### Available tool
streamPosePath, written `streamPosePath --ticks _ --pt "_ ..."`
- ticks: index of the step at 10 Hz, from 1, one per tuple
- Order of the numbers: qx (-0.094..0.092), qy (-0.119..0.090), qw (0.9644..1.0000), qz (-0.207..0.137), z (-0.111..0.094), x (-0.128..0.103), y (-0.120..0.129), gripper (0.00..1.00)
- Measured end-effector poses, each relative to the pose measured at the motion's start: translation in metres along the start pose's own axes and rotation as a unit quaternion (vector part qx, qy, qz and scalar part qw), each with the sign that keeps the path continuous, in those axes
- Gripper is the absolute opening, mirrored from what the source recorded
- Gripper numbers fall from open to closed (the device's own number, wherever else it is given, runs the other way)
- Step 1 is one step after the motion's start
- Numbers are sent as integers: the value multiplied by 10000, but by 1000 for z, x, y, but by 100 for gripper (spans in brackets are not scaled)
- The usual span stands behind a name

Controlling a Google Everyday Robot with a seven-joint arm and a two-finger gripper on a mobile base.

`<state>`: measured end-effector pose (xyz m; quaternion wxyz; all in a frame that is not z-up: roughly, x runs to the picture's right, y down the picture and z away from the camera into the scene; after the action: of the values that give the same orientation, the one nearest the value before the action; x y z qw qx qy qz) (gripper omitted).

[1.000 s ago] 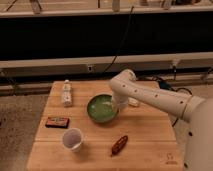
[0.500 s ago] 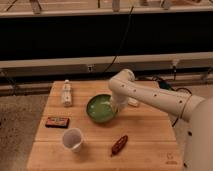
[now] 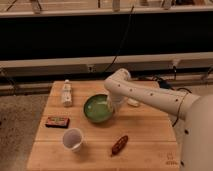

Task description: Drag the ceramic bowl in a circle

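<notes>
The green ceramic bowl (image 3: 96, 109) sits near the middle of the wooden table (image 3: 145, 140). It is round and shallow, with a darker rim and pale streaks inside. My white arm comes in from the right and bends down over the bowl's right rim. The gripper (image 3: 112, 106) is at that right edge, at or just inside the rim. The wrist covers the fingertips.
A translucent plastic cup (image 3: 73, 139) stands in front of the bowl to the left. A brown oblong snack (image 3: 119, 144) lies front centre. A dark flat packet (image 3: 57, 121) lies at the left. A small white bottle (image 3: 66, 93) lies at the back left. A pale object (image 3: 133, 102) lies behind the arm.
The bowl and the gripper have shifted slightly to the left together. The other objects have not moved.
</notes>
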<state>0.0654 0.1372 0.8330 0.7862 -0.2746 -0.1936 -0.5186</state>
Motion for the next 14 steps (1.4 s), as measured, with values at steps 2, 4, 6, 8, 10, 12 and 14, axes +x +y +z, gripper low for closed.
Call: streamPosePath --ticks 2,4,6,8,10,12,14 --pt "-5 1 10000 14 -2 1 1 1" --pt "2 1 10000 20 -3 2 0 1" --pt "-18 2 10000 23 -4 3 1 1" --pt "-28 6 10000 39 -6 0 -15 1" --pt "-18 3 10000 62 -7 2 -15 1" --pt "-30 -13 10000 85 -8 4 -9 1" --pt "-35 -11 9999 120 -9 7 -6 1"
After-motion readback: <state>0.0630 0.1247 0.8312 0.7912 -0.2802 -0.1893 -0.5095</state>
